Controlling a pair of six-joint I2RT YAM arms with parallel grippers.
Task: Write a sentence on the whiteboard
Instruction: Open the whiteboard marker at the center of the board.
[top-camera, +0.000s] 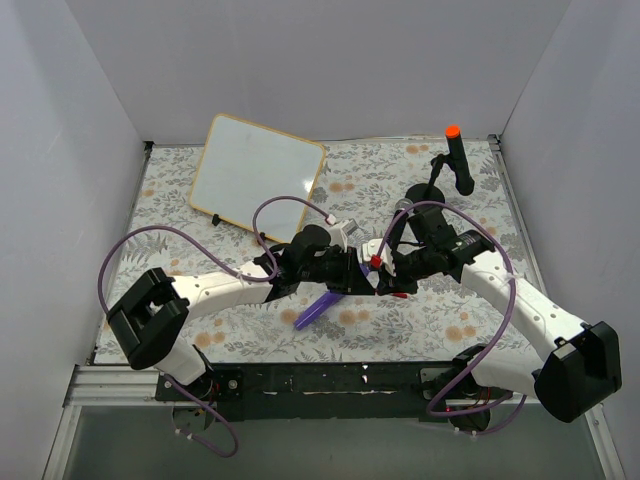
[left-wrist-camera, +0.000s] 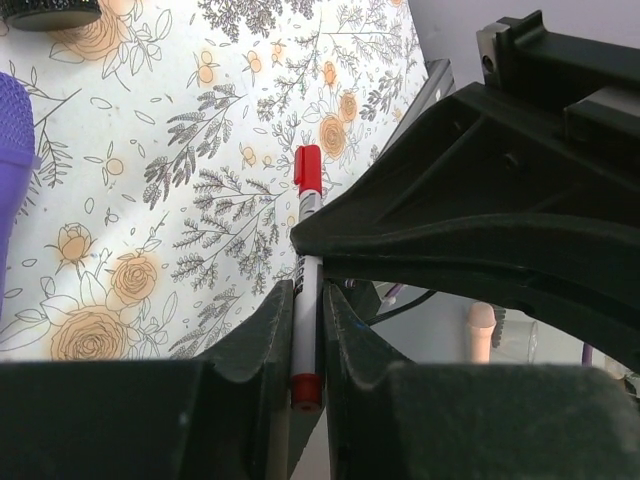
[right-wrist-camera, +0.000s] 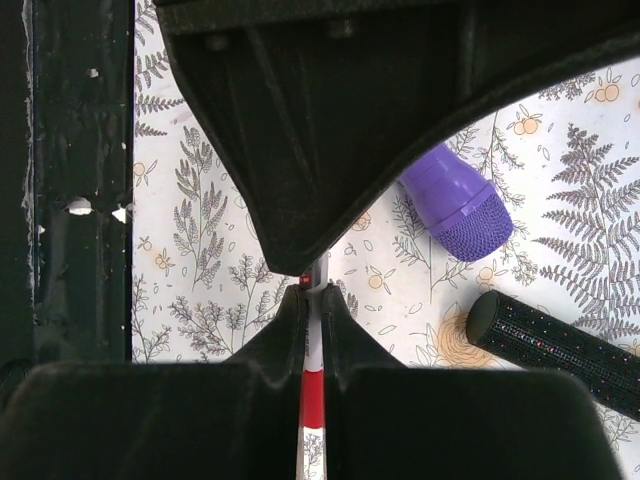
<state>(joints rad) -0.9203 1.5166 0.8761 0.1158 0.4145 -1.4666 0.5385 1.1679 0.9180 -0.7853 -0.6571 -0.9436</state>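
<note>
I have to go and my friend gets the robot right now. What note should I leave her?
The left gripper is shut on the marker. The right gripper is shut on the same marker, facing it.
The whiteboard lies at the far left of the table, apart from both arms, and is blank.
Done: marker in hand.
Left: the red cap looks on, so uncap, then write the sentence.

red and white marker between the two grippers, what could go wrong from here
1. Both the left gripper and right gripper clamp the red and white marker close together; a pull could slip it, dropping it by the purple microphone-shaped toy.
2. The wood-framed white whiteboard lies loose, unheld; pen pressure may slide it.
</note>
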